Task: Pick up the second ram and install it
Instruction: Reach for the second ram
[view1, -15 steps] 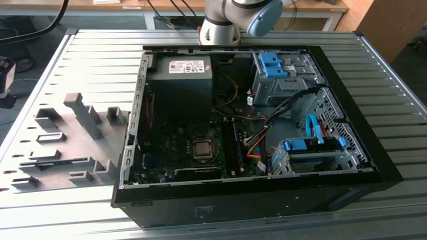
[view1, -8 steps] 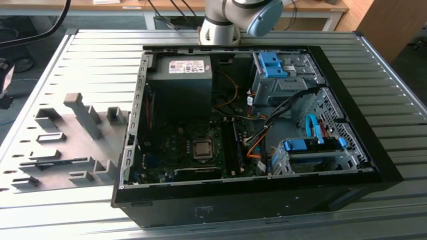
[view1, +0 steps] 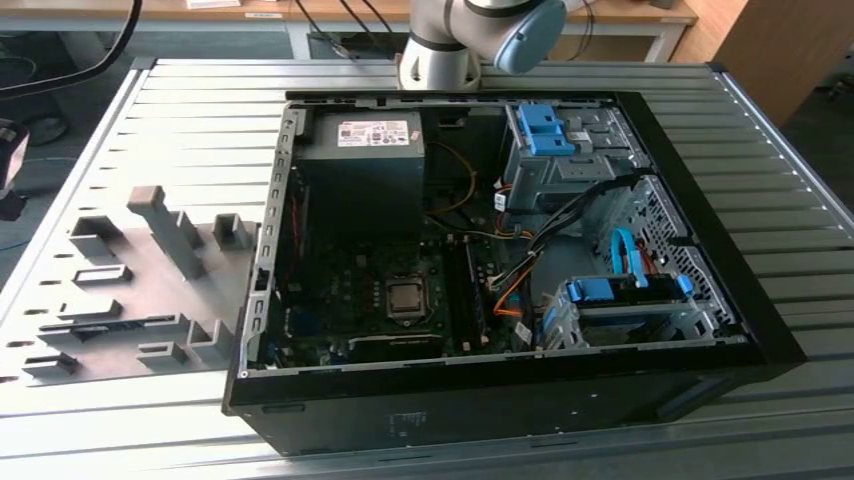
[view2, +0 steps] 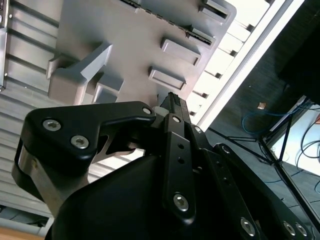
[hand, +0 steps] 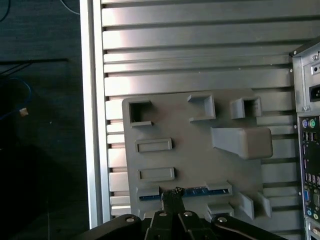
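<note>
First wrist view: the black gripper (hand: 172, 193), jaws narrow and empty, hangs above the long, thin dark second ram (hand: 200, 191) lying in the gray plastic fixture plate (hand: 200, 165) at the exterior view's left, neither lifted nor installed.

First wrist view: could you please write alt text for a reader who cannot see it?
The end effector is at the second ram, a thin stick lying in a slot of a gray fixture plate with raised blocks. The plate rests on a ribbed metal table, beside a computer case, seen from its rear.
</note>
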